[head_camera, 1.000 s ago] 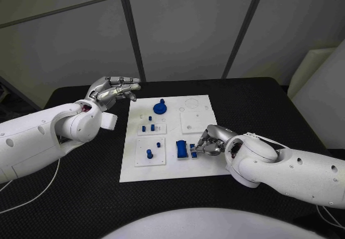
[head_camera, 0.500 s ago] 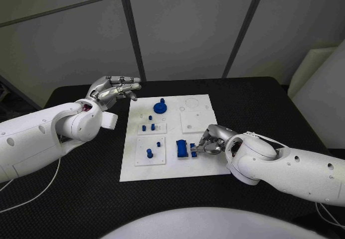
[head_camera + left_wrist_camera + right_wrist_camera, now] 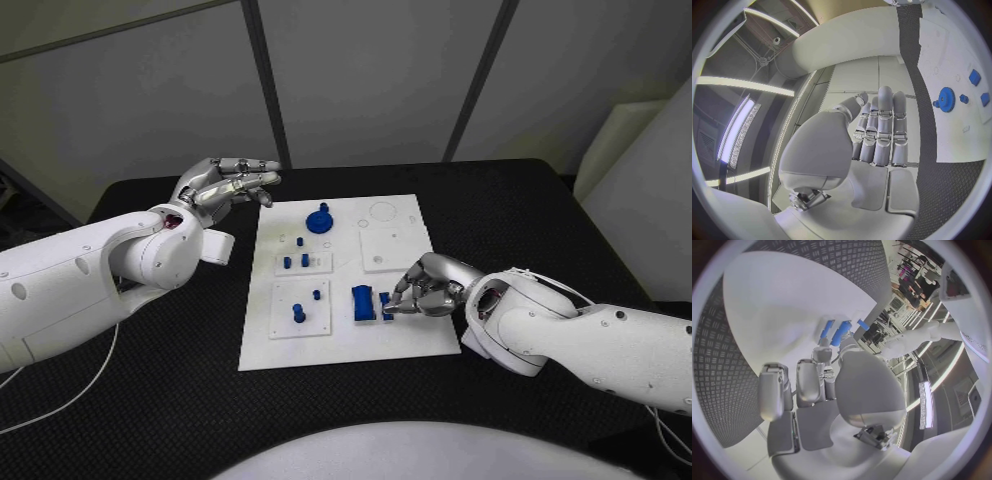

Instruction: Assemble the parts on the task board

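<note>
Blue gear (image 3: 946,96) beyond idle left robot hand (image 3: 879,131)

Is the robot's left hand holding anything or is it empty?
Empty. The left hand hovers beside the board, fingers straight and together, nothing in them.

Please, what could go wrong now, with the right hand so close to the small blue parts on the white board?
1. The right hand has its fingertips at the small blue part, beside the larger blue block. A slip could knock either one over, or push it out of place.
2. The board lies loose on the table, so a push from the hand might slide it.
3. The left hand hovers off the board, so it cannot steady it.
</note>
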